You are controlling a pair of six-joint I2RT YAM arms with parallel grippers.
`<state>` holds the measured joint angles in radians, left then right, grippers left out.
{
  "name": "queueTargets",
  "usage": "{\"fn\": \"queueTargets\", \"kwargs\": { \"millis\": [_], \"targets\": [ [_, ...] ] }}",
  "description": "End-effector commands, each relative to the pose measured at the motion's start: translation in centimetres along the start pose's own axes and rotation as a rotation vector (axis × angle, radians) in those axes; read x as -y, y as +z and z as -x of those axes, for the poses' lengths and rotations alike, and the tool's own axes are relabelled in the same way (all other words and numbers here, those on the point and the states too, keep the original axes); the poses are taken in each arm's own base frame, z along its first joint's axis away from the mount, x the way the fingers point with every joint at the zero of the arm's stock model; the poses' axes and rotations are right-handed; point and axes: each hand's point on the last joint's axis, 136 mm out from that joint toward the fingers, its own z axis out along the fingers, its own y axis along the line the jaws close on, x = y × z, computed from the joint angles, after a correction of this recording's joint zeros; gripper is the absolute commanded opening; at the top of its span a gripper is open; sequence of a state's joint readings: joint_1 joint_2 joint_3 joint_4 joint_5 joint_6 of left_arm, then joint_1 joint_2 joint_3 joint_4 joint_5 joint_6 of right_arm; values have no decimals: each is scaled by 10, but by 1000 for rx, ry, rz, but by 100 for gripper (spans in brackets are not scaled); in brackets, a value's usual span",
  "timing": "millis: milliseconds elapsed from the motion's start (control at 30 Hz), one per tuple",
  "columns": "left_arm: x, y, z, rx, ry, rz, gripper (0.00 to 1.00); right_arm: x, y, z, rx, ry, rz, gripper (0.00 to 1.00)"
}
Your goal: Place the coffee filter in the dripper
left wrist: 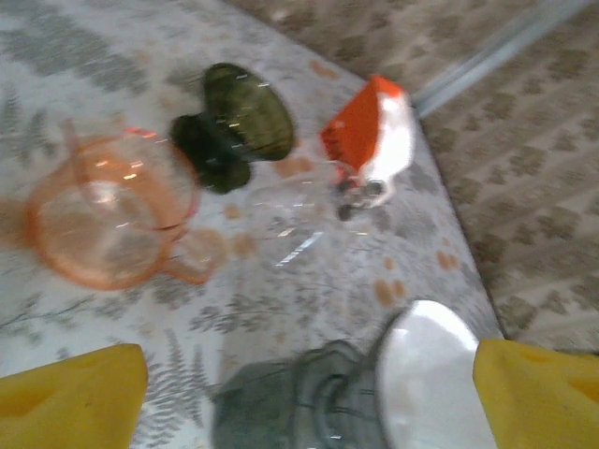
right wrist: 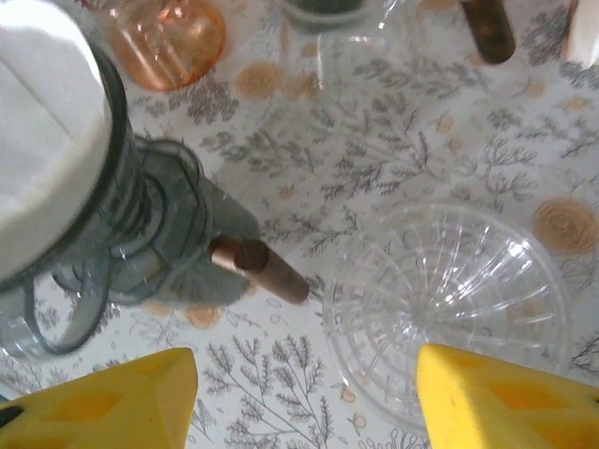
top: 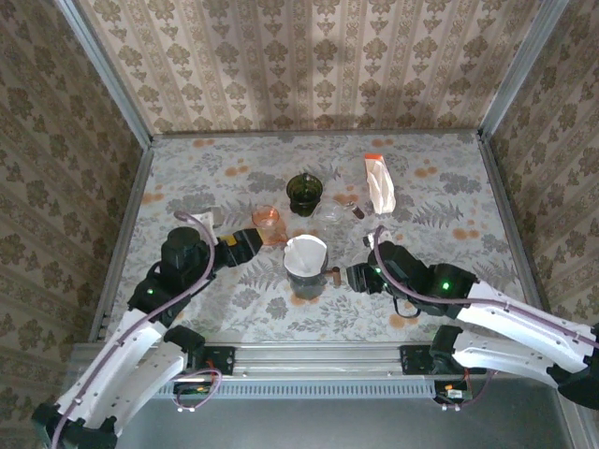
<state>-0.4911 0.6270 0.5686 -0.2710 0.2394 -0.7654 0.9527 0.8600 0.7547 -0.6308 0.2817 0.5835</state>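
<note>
L wrist view is blurred throughout: we can't identify the clear item (left wrist: 299,210) btwn the green glass (left wrist: 234,126) and the orange-white packet (left wrist: 370,136). The dripper (left wrist: 299,407), the coffee filter (left wrist: 426,374) and both yellow fingertips (left wrist: 70,393) are cut off at the btm edge. In R wrist view, filter and dripper run off the left edge, and the orange cup (right wrist: 168,28) and a brown item (right wrist: 487,28) are clipped at top. From above, the right gripper (top: 348,277) is too dark and small for us to tell how its jaws stand.
</note>
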Motion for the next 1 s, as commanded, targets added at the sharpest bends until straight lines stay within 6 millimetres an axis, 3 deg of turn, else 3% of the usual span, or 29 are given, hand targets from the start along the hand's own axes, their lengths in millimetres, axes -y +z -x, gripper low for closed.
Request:
{"fn": "queueTargets", "kwargs": {
  "millis": [0,100,167,233,467,633,800,967],
  "targets": [
    [-24,10,-11,-32,-84,26,88,-13,4,-6,11,27,95,64],
    [-39,26,-17,-68,-99,65,87,-11,8,-15,-13,25,94,64],
    [-43,37,-14,-68,-107,74,82,-10,9,-17,-16,25,90,64],
    [-48,48,-7,-50,-107,93,80,-14,8,-11,10,33,109,64],
    [-62,83,30,-68,22,264,86,-13,10,-13,11,33,106,66],
    [-61,120,64,-92,133,313,83,-11,8,-14,17,34,106,66],
    [-79,179,68,-319,257,394,76,-8,1,-12,32,31,104,66],
    [-79,210,58,-481,355,380,77,3,-9,-16,38,35,82,66]
  ]
}}
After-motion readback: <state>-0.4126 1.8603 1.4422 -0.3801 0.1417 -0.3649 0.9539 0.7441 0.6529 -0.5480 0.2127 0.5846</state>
